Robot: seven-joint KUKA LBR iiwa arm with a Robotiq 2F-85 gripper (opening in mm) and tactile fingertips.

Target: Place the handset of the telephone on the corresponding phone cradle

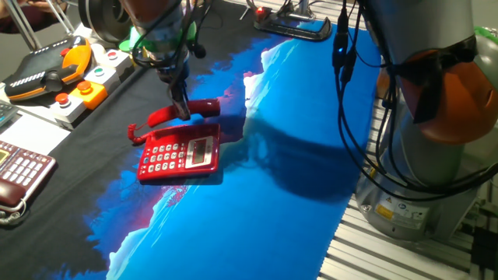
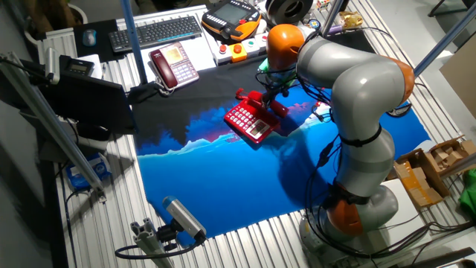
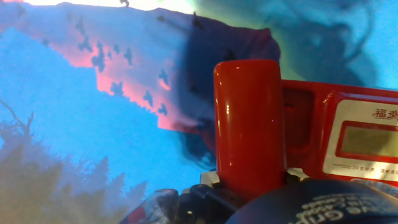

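1 gripper (image 1: pixel 182 109) pinches the handset (image 1: pixel 187 111), which you hold just above the phone cradle (image 1: pixel 183 129) of the telephone (image 1: pixel 180 153). To its right, the handset looks skewed; releasing now risks it rolling off.

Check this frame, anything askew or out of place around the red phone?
The handset is off its phone cradle: it is held just above the red telephone, skewed to the cradle strip, with the gripper on its middle. The hand view shows it beside the recess, not in it. No damage visible.
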